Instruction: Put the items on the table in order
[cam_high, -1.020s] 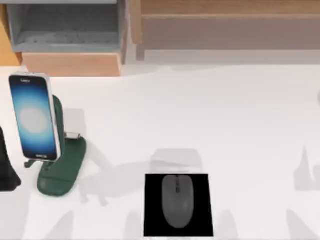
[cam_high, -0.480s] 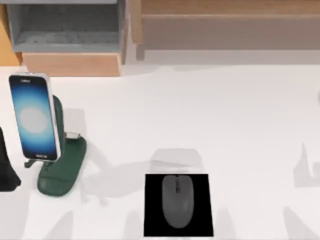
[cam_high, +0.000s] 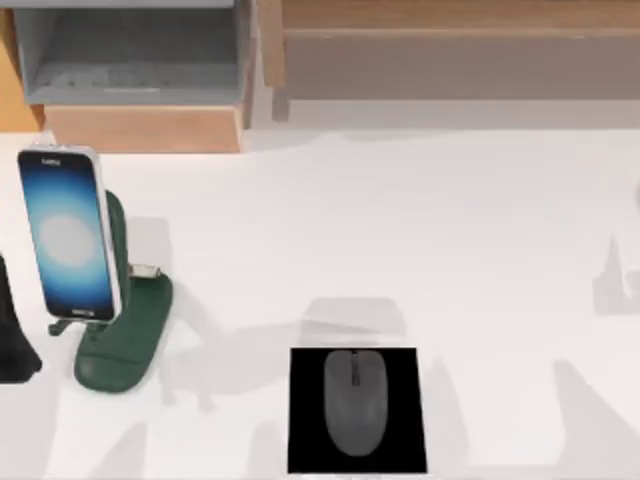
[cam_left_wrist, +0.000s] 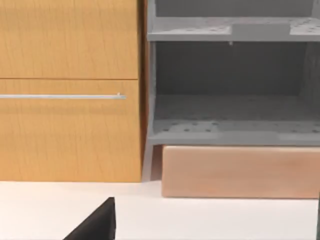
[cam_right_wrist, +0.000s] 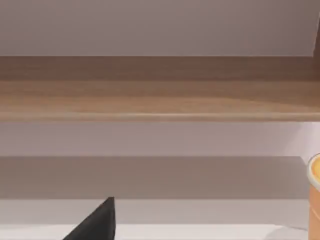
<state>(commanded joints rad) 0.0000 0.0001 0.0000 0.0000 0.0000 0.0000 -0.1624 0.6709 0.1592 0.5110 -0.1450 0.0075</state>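
Neither end effector's state could I tell. Left of the mouse (cam_high: 354, 402), itself on the black pad (cam_high: 305, 450), the smartphone (cam_high: 66, 236) leaned on its stand (cam_high: 135, 330); nothing seemed left undone on the counter (cam_high: 420, 230).

**Count of things on the table**

One smartphone (cam_high: 66, 233) stands at the left, propped on one dark green phone stand (cam_high: 125, 335). One dark-grey mouse (cam_high: 353, 402) lies on one black square pad (cam_high: 305, 440) at the near middle. One wooden and grey shelf unit (cam_high: 150, 128) runs along the far edge of one white table (cam_high: 420, 230).
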